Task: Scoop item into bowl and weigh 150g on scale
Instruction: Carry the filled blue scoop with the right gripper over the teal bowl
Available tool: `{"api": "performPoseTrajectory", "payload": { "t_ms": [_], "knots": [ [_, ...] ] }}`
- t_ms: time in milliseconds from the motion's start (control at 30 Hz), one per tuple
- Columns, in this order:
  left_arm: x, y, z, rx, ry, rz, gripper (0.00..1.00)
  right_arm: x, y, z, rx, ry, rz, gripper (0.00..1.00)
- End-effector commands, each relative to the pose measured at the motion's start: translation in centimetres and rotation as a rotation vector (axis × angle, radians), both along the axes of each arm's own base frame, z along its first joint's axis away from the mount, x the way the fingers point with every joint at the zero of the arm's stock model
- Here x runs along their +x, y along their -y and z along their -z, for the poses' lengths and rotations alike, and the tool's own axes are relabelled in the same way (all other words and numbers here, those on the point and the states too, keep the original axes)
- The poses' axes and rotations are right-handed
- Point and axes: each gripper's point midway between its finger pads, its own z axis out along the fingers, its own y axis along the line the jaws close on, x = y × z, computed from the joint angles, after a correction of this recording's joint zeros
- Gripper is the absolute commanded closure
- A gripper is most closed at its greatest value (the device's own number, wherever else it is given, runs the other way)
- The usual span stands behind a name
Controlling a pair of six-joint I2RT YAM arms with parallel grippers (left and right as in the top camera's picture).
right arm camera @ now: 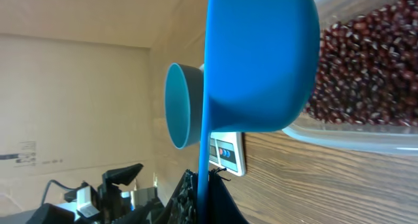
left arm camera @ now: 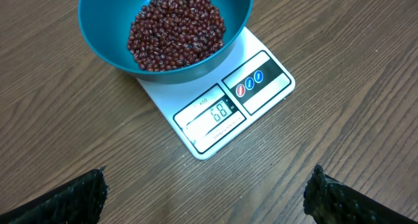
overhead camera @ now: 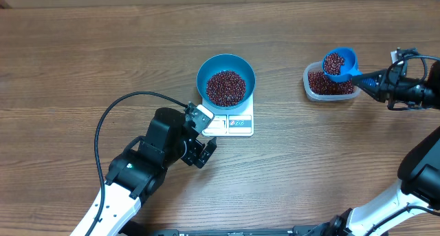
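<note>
The light blue bowl (overhead camera: 206,69) stands on the white scale (overhead camera: 240,123) at the table's middle and holds a layer of dark red beans (overhead camera: 225,88). My left gripper (overhead camera: 206,135) hovers open just in front of the scale, nothing between its fingers (left arm camera: 72,201). In the left wrist view the bowl (left arm camera: 98,28), its beans (left arm camera: 175,29) and the lit scale (left arm camera: 228,106) lie ahead. My right gripper (overhead camera: 375,80) is shut on the handle of a blue scoop (overhead camera: 340,62) heaped with beans, held over the clear tub (overhead camera: 313,90). From the right wrist I see the scoop's underside (right arm camera: 258,61).
The clear tub (right arm camera: 353,139) at the right still holds many beans (right arm camera: 366,67). The left arm's black cable (overhead camera: 110,115) loops over the table at the left. Bare wood lies between the scale and the tub. The bowl (right arm camera: 179,106) and scale (right arm camera: 228,155) show far beyond the scoop.
</note>
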Motion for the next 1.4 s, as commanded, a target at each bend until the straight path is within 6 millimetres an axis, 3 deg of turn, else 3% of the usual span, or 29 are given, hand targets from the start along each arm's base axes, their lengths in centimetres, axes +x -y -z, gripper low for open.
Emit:
{"api": "performPoseTrajectory", "payload": {
  "t_ms": [0, 267, 633, 967, 1367],
  "knots": [
    [-0.1, 0.1, 0.4, 0.003, -0.01, -0.004, 0.01, 0.7, -1.2, -1.3, 0.079, 0.06, -0.01, 0.96],
    [-0.1, 0.1, 0.4, 0.003, -0.01, -0.004, 0.01, 1.1, -4.7, -2.9, 0.103, 0.089, -0.093, 0.96],
    [-0.1, 0.1, 0.4, 0.003, -0.01, -0.004, 0.0, 0.6, -11.8, -6.7, 0.091, 0.188, -0.276, 0.96],
    [-0.1, 0.1, 0.4, 0.003, -0.01, -0.004, 0.0, -0.1, -17.3, -8.7, 0.062, 0.232, -0.427, 0.96],
    [-0.1, 0.1, 0.4, 0.003, -0.01, -0.004, 0.0, 2.5, -21.4, -5.9, -0.239, 0.118, -0.408, 0.96]
  ]
}}
